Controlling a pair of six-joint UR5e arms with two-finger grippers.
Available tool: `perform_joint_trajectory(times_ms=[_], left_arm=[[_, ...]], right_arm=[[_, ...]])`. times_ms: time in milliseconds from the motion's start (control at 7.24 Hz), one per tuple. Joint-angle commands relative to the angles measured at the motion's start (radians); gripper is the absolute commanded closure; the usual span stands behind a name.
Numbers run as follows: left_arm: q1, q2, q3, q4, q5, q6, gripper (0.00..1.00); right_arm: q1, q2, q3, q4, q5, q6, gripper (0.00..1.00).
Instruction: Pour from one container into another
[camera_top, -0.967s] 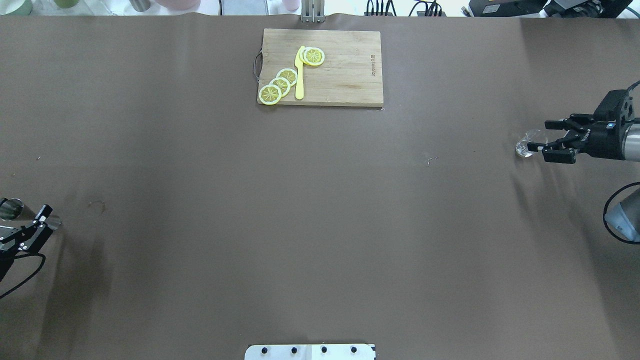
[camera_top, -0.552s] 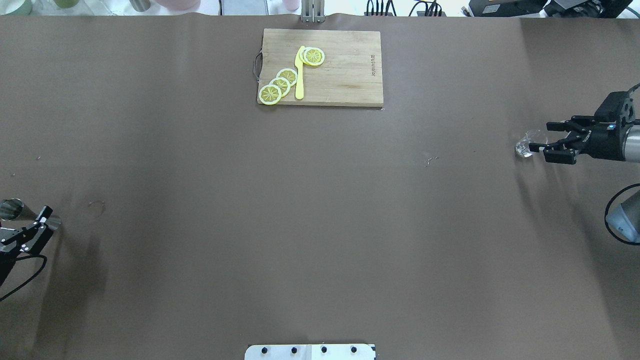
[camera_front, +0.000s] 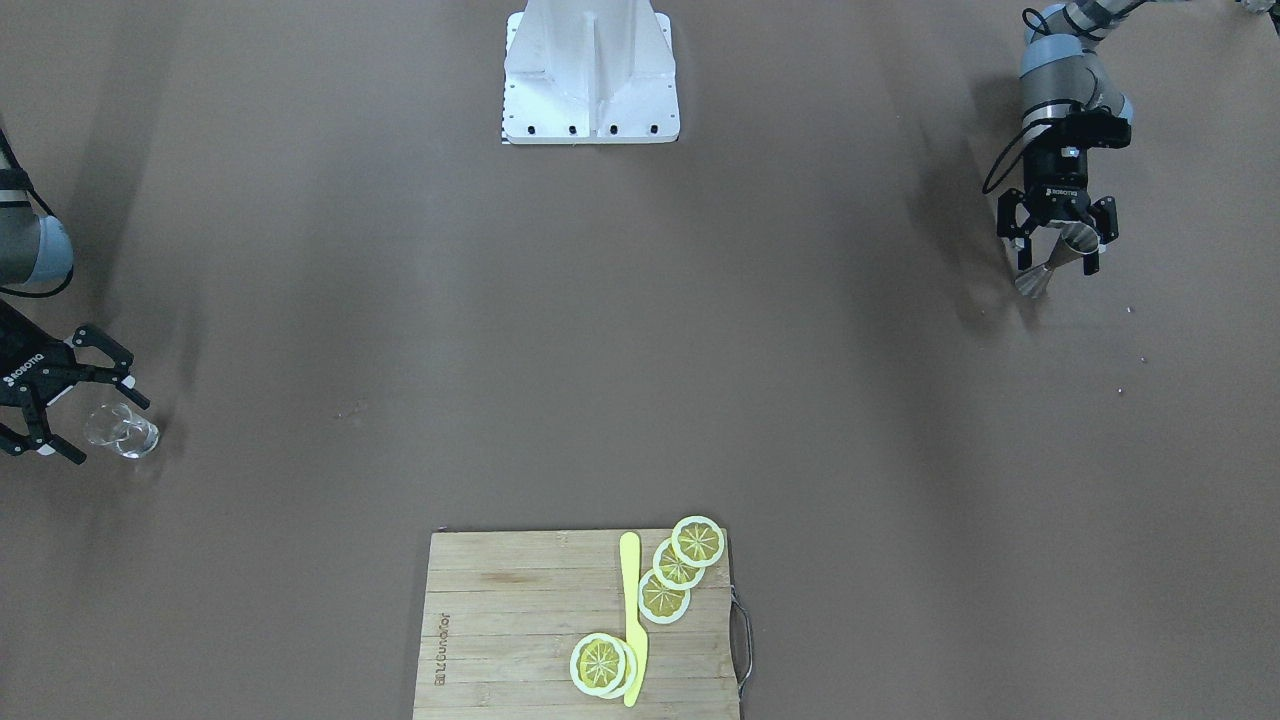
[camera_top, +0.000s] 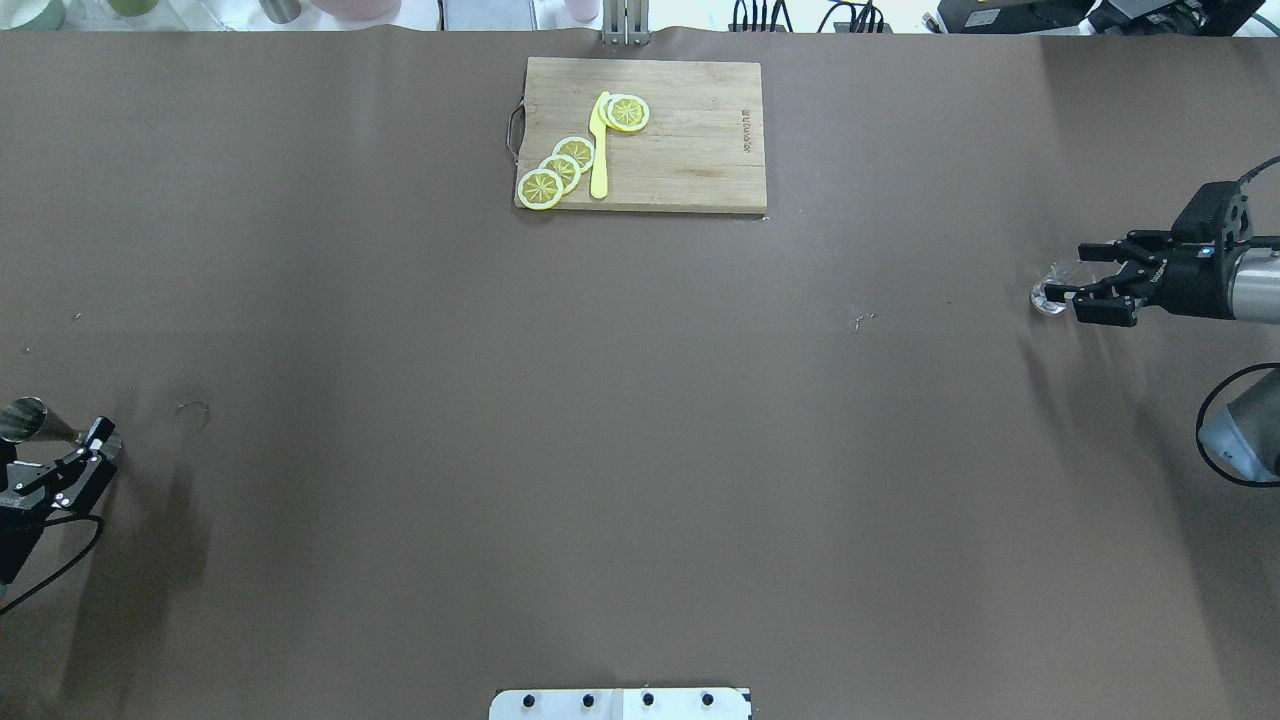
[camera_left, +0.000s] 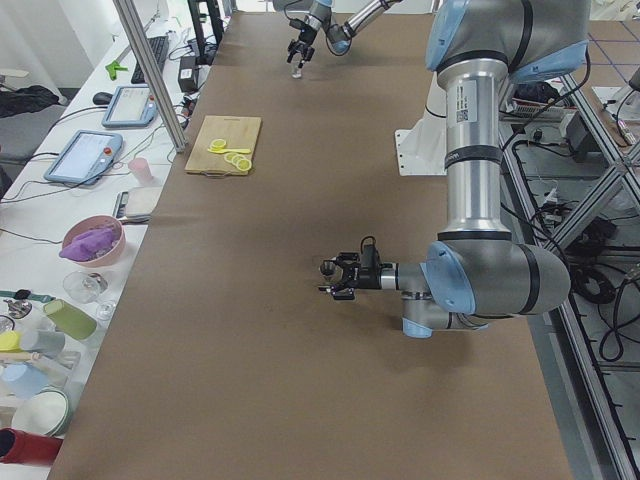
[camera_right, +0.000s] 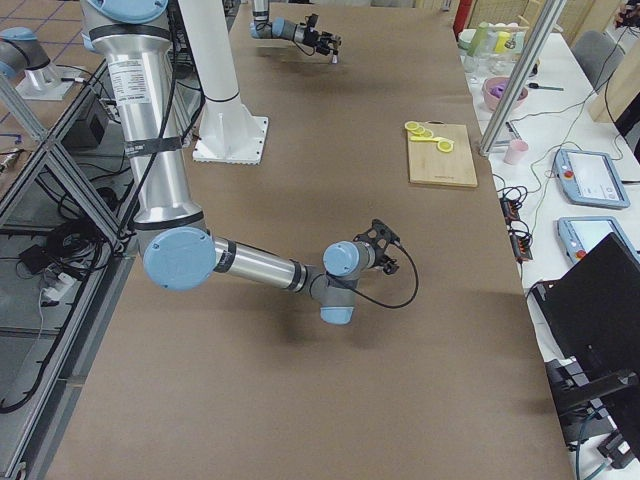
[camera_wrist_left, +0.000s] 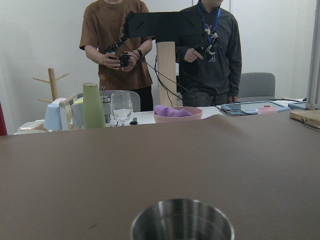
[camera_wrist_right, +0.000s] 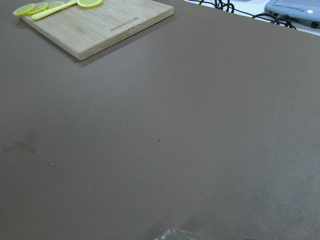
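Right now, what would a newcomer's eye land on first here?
The wooden cutting board at the middle of the brown table's far side from the robot carries yellow lemon slices and a yellow knife, the only bright colour. At opposite ends of the table, the left pincer straddles an upright metal jigger, and the right pincer straddles a small clear glass cup.
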Motion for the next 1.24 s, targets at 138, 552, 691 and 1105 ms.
perform_joint_trajectory(times_ms=[138, 552, 691, 1105], left_arm=[[0.003, -0.018, 0.029, 0.0, 0.002, -0.02, 0.1], [0.003, -0.021, 0.033, 0.0, 0.002, -0.043, 0.26], [0.003, -0.021, 0.031, -0.002, 0.002, -0.046, 0.32], [0.003, -0.021, 0.033, -0.026, 0.002, -0.05, 0.46]], right_arm=[[-0.016, 0.001, -0.027, 0.005, 0.003, -0.006, 0.12], [-0.035, 0.001, -0.027, 0.002, -0.006, -0.046, 0.15], [-0.035, 0.003, -0.026, 0.002, -0.004, -0.049, 0.17], [-0.035, 0.004, -0.025, 0.001, -0.009, -0.067, 0.25]])
